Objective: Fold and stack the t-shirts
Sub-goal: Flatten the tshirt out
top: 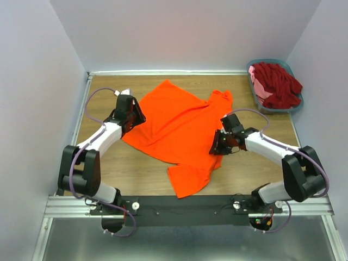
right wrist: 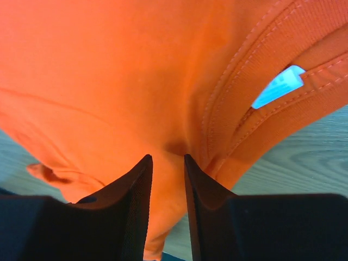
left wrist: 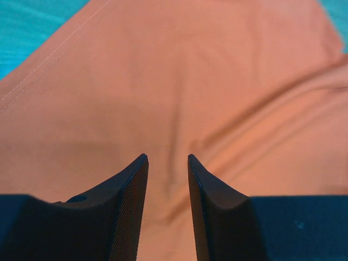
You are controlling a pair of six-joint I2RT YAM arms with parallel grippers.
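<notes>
The orange t-shirt [top: 179, 128] lies opened out but rumpled on the middle of the wooden table [top: 136, 168]. It sits askew, with one corner pointing to the far edge and one sleeve reaching toward the arm bases.

The right gripper [top: 219, 147] sits at the shirt's right edge. In its wrist view the fingers [right wrist: 130, 206] are a narrow gap apart over the orange cloth [right wrist: 109, 70] just beside the ribbed collar [right wrist: 244, 81], and bare table shows beneath the fabric.

The left gripper [top: 132, 115] is at the shirt's left edge. Its wrist view shows the fingers [left wrist: 128, 212] a narrow gap apart over the orange fabric [left wrist: 179, 81], which fills the gap. They do not pinch it. A stitched hem runs across the upper left of that view.

Well apart from all this, at the far right corner of the table, stands a grey-blue plastic basket [top: 296, 109]. It holds a dark red shirt [top: 277, 84] heaped over a pink shirt [top: 260, 89].
</notes>
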